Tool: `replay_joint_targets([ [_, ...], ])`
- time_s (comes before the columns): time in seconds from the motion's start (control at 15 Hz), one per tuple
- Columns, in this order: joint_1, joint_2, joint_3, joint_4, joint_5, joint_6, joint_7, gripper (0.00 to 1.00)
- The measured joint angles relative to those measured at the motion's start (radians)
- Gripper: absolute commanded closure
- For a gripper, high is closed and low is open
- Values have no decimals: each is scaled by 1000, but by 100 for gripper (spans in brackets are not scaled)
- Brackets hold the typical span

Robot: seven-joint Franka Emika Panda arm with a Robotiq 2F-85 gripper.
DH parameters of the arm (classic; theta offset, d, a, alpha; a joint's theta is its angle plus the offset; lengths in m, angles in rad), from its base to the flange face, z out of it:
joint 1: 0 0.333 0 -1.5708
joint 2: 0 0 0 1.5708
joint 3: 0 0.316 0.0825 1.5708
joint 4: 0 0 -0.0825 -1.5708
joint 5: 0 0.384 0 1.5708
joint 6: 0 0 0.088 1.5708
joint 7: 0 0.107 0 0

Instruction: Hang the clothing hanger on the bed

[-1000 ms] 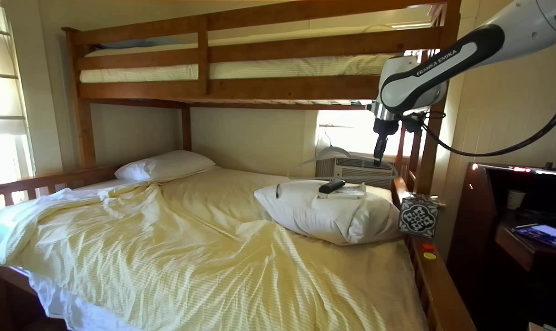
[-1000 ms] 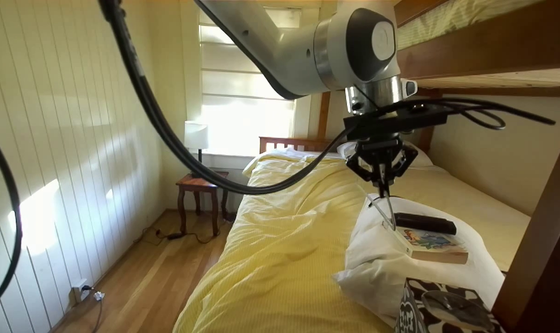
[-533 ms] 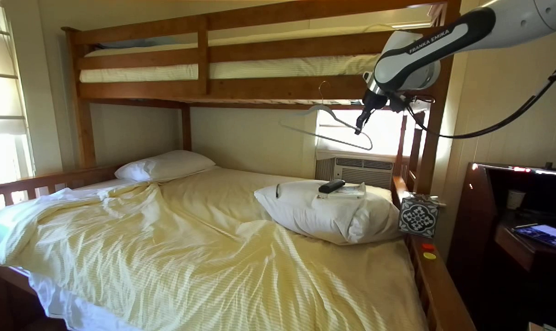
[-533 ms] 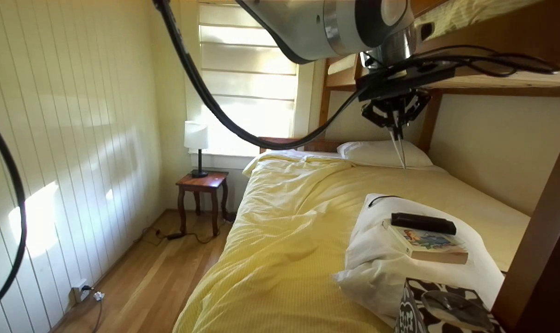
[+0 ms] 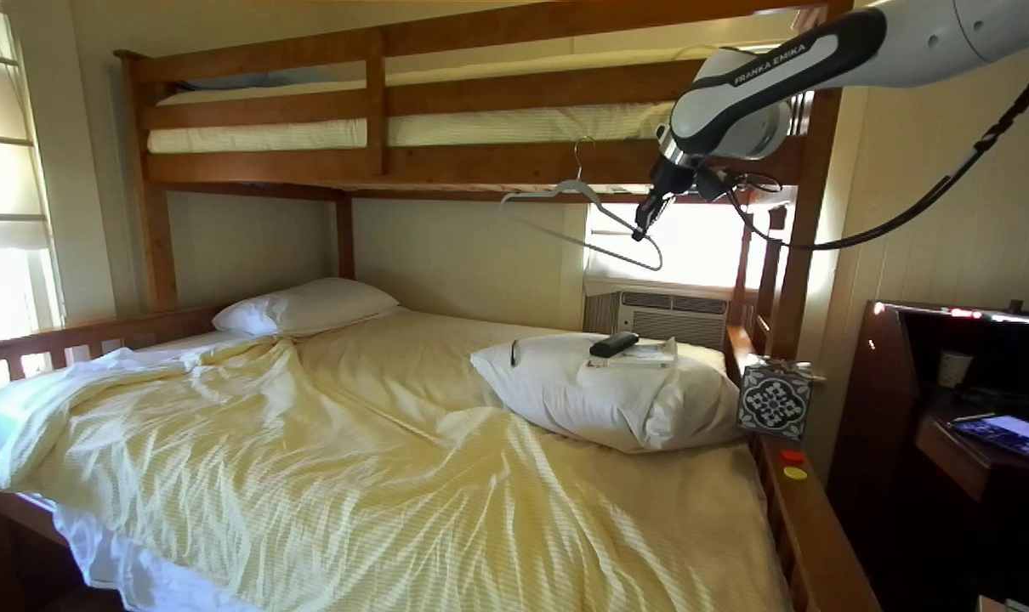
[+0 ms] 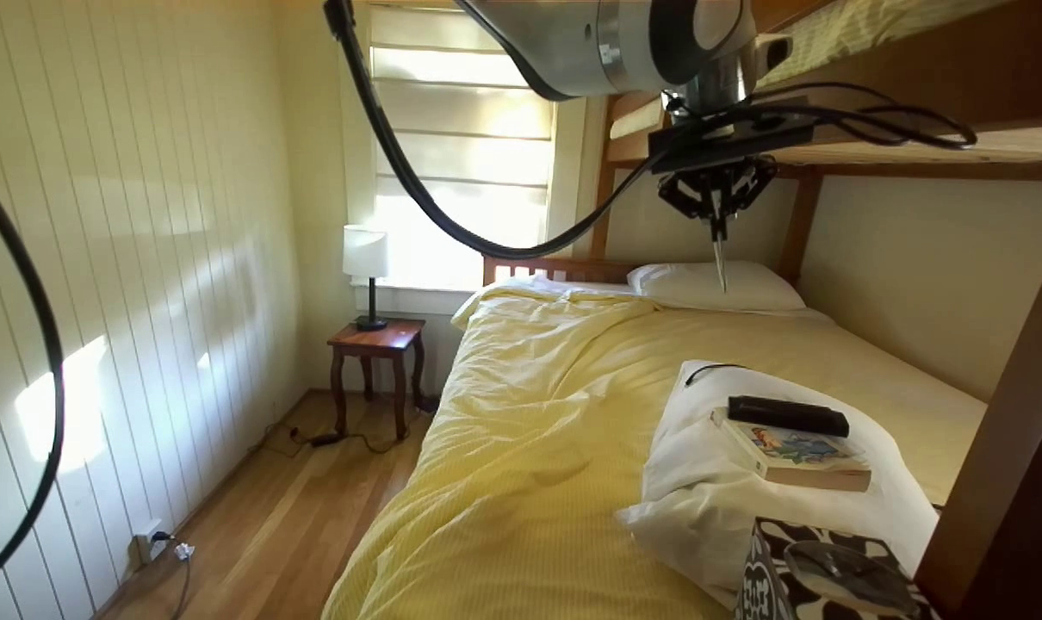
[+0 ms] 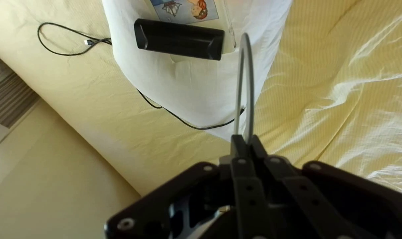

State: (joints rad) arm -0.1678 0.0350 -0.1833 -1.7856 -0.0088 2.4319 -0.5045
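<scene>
Black two-fingered pincer (image 5: 639,233) is clamped on one side of the thin, pale-grey triangular hanger (image 5: 576,184); that's held tilted, hook up, well above the rumpled pale-yellow sheets (image 5: 378,442). In an exterior view the hook overlaps the brown wooden bunk bed (image 5: 480,163) at the top bunk's lower rail; can't tell if they touch tbh.
</scene>
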Motion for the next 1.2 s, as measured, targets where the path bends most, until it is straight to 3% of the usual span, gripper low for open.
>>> replay_joint_targets([
  [0.27,-2,1,6,22,244,-24,-140,99],
  [0.47,-27,1,-1,101,427,-151,-244,99],
  [0.8,-66,24,-21,210,516,-352,-249,96],
  [1.07,-76,56,-26,227,518,-367,-249,99],
  [1.2,-87,58,-26,233,572,-403,-280,99],
])
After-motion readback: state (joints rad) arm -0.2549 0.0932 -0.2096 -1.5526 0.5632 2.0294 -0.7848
